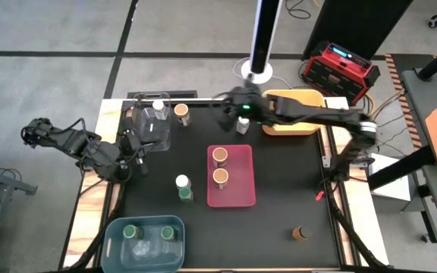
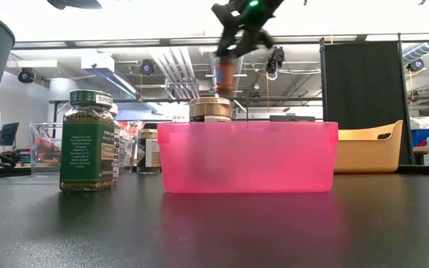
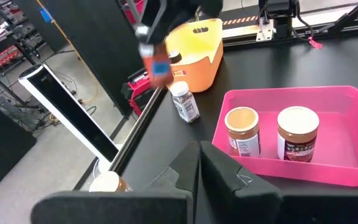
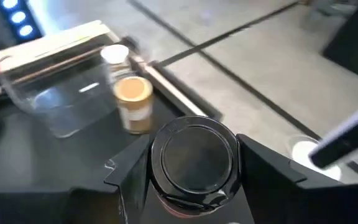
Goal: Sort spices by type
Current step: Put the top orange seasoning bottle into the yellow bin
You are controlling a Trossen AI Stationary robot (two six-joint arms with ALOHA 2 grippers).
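Lighting: even, bright overhead room light; ceiling fixtures visible in low view. Matte black counter (image 1: pixel 279 189) shows only soft, faint shadows; in low view it carries a dim pink reflection below the translucent pink plastic bin (image 2: pixel 248 158). Motion blur: right arm's gripper (image 2: pixel 226 56) and the dark-lidded jar it holds (image 4: pixel 193 155) smear in low and left wrist views. Right wrist background soft.
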